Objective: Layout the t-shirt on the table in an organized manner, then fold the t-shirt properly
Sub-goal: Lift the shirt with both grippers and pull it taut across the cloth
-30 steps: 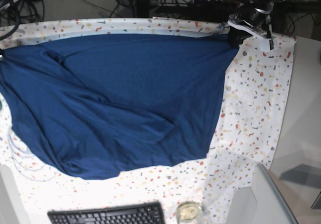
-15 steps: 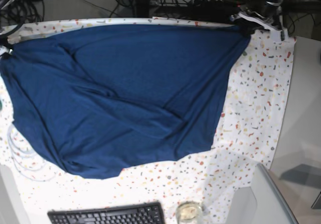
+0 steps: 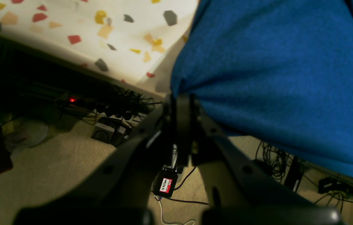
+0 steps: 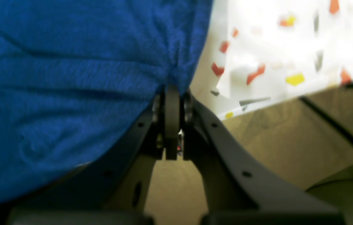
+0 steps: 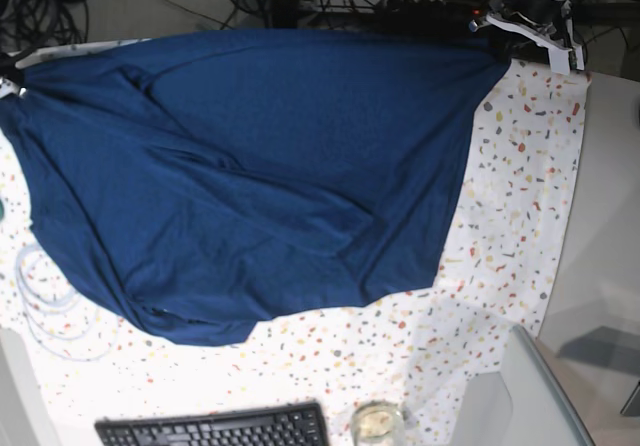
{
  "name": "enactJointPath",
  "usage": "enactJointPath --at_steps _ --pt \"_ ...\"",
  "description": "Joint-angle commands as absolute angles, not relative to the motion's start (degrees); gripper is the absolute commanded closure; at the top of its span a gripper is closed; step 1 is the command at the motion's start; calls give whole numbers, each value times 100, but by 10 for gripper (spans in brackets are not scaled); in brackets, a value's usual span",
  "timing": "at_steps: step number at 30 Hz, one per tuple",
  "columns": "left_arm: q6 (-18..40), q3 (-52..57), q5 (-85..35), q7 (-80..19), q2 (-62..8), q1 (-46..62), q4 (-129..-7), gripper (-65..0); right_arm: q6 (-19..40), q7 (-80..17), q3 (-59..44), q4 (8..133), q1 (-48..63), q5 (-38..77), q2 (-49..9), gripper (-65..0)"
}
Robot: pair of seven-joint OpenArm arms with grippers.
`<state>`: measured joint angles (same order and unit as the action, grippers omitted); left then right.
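The navy-blue t-shirt (image 5: 270, 166) lies spread over most of the speckled table (image 5: 520, 196), with diagonal folds across its middle. Its far edge reaches over the table's back edge. My left gripper (image 5: 498, 48) is at the far right corner, shut on a pinch of the t-shirt (image 3: 273, 62). In the left wrist view the left gripper (image 3: 181, 95) hangs past the table (image 3: 101, 28), above the floor. My right gripper (image 5: 9, 81) is at the far left edge. In the right wrist view the right gripper (image 4: 172, 89) is shut on bunched t-shirt (image 4: 70, 78) beside the table (image 4: 288, 40).
A black keyboard (image 5: 215, 428) and a glass jar (image 5: 377, 423) sit at the near edge. A coil of white cable (image 5: 40, 311) lies near left. A grey box (image 5: 520, 396) stands near right, a plain grey surface (image 5: 610, 216) to its right. Cables and a power strip (image 3: 101, 106) cover the floor behind.
Both grippers have pulled back toward the far edge and to the right, dragging the t-shirt's far edge over the table's back edge. The fabric is now stretched wider and flatter.
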<state>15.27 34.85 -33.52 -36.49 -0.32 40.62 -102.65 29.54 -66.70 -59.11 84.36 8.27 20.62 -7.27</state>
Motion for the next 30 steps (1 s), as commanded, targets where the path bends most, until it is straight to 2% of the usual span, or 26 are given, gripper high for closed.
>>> enactJointPath --at_steps 1,6,12,16,19,30 --pt "1534 3521 -3407 -3538 -75 4092 -10404 0 2853 -6598 -5824 8593 725 2097 -857 -3" --pt "1534 3521 -3407 -3890 -75 4075 -10712 0 2536 -6756 -5552 8602 681 2097 -866 -3" --pt "1534 3512 -3407 -3934 -75 3855 -10765 0 2475 -6844 -5262 8602 470 2088 -866 -3" --pt "1534 3512 -3407 -3943 -75 3714 -10756 0 1991 -6844 -5007 8602 330 2088 -866 -3" --pt "1534 3512 -3407 -3952 -75 3626 -10738 0 1895 -6844 -4743 8602 215 2088 -866 -3" --pt "1534 3556 -3407 -5121 -84 2730 -10712 0 1552 -6800 -4163 8277 -330 2088 -980 -5"
